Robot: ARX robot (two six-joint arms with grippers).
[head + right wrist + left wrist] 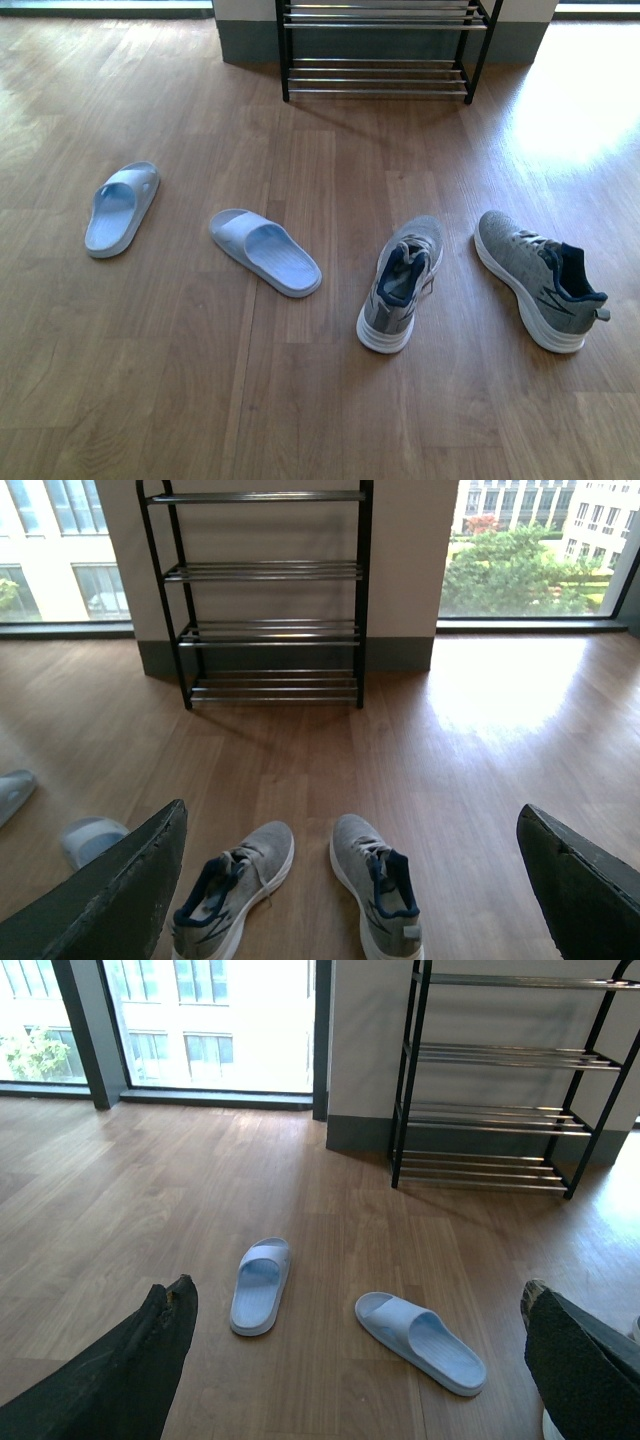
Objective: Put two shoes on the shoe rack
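Observation:
Two grey knit sneakers lie on the wood floor: one (402,280) at centre right, the other (537,276) further right. Both also show in the right wrist view, the left one (235,885) and the right one (375,880). Two pale blue slides lie to the left, one (122,207) far left and one (265,251) nearer the middle; both show in the left wrist view (261,1284) (420,1339). The shoe rack (380,50) stands empty at the far wall. My left gripper (360,1360) is open above the slides. My right gripper (350,885) is open above the sneakers.
A grey skirting and white wall (245,40) stand behind the rack. Floor-length windows (210,1020) flank the wall. A bright sun patch (570,100) lies on the floor at the right.

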